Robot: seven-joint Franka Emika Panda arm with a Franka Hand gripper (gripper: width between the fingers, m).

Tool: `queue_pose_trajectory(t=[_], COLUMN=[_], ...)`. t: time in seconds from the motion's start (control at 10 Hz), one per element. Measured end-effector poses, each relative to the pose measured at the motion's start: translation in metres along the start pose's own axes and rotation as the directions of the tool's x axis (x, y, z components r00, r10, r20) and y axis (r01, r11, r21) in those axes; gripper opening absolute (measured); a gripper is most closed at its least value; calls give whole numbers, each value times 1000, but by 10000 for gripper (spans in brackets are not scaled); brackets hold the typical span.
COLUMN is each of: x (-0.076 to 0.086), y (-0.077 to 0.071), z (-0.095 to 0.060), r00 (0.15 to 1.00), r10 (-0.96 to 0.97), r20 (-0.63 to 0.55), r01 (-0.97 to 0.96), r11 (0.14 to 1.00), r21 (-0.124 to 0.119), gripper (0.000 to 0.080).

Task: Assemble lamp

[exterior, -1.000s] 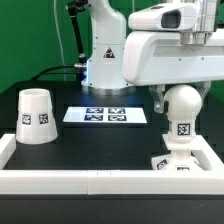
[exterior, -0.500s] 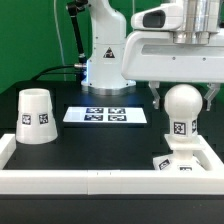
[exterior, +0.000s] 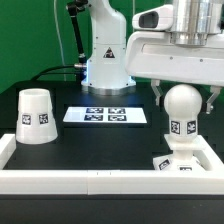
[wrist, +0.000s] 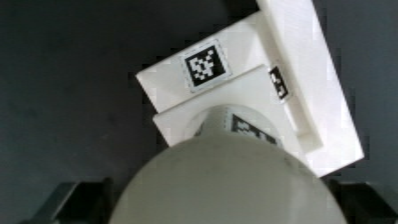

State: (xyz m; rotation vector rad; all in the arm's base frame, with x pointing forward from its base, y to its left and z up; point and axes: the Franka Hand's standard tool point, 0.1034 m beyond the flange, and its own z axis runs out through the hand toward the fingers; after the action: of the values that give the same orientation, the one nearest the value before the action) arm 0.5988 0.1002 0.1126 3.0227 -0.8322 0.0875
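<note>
The ball-shaped bulb (exterior: 182, 106) stands upright on the small square stepped base (exterior: 176, 161) at the exterior view's right. My gripper (exterior: 184, 98) straddles the bulb, and its grey fingers (exterior: 157, 98) stand against each side, so it is closed on the bulb. In the wrist view the bulb (wrist: 222, 185) fills the space between the jaws, with the tagged base (wrist: 222, 70) beyond it. The tapered shade (exterior: 36, 115) stands alone at the exterior view's left.
The marker board (exterior: 105, 116) lies flat in the middle of the black table. A low white wall (exterior: 90, 181) runs along the front and up both sides. The arm's white pedestal (exterior: 105, 62) stands behind the marker board.
The gripper body has shifted slightly toward the exterior view's right over the bulb. Its jaws stay as wide as before. The bulb has turned with the gripper. Base and shade have not moved.
</note>
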Motion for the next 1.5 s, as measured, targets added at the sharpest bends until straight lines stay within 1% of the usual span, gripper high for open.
queue_pose_trajectory(t=[0.2,0.4,0.5,0.8,1.0,1.1,1.2,1.3,1.4,1.5], x=[0,-2,-3,-7,-4,-4,-5,-5,-6,-9], y=[0,-1,-3,-8,-7,-8,-9,-9,-10,-13], z=[0,0,0,-1,0,0,0,0,0,-1], r00=[995,964,931,751,667,641,636,656,698,737], r10=[98,265,363,650,731,754,758,741,702,662], r20=[6,22,40,111,145,146,146,146,142,141], r01=[-98,-265,-364,-656,-740,-763,-767,-750,-711,-671], r11=[995,964,931,755,673,647,642,662,703,741], r21=[6,14,20,15,12,8,8,12,19,26], gripper=[579,579,579,579,579,579,579,579,669,690])
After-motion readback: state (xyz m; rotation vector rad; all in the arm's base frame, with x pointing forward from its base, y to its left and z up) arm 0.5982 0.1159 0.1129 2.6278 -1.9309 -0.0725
